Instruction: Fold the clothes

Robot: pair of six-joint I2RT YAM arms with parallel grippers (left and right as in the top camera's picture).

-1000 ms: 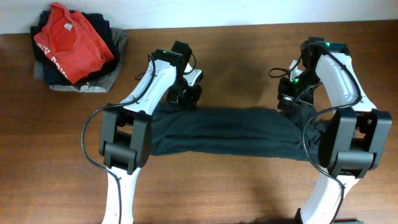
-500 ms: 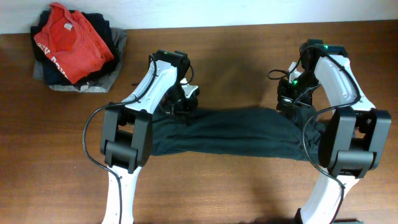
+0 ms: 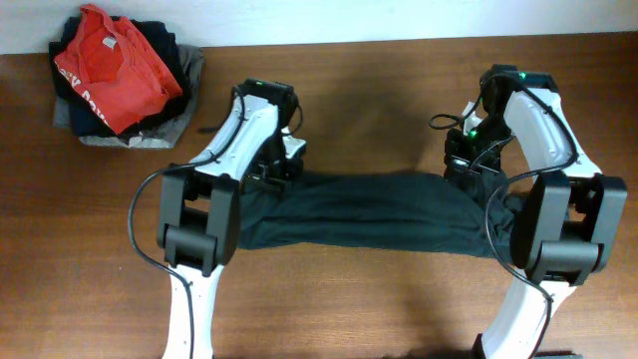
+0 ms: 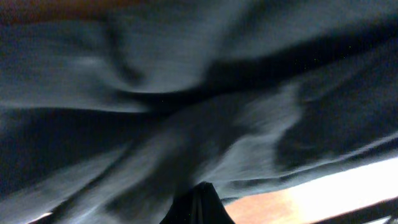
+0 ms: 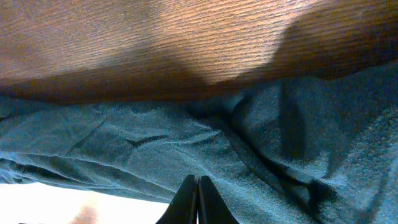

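Left gripper [image 4: 198, 200]: jaws pressed fully together, pinching the far left edge of the clothes [image 3: 369, 211]. Blurred dark folds bunch toward its tips. Right gripper [image 5: 197, 198]: jaws also closed tight, tips at the garment's back edge, short of its right end. Whether cloth is caught between them cannot be told. The clothes lie as a long dark band across the middle of the wooden table [image 3: 379, 90]. A red T-shirt [image 3: 110, 70] tops a pile at far left, its neck label too small to read.
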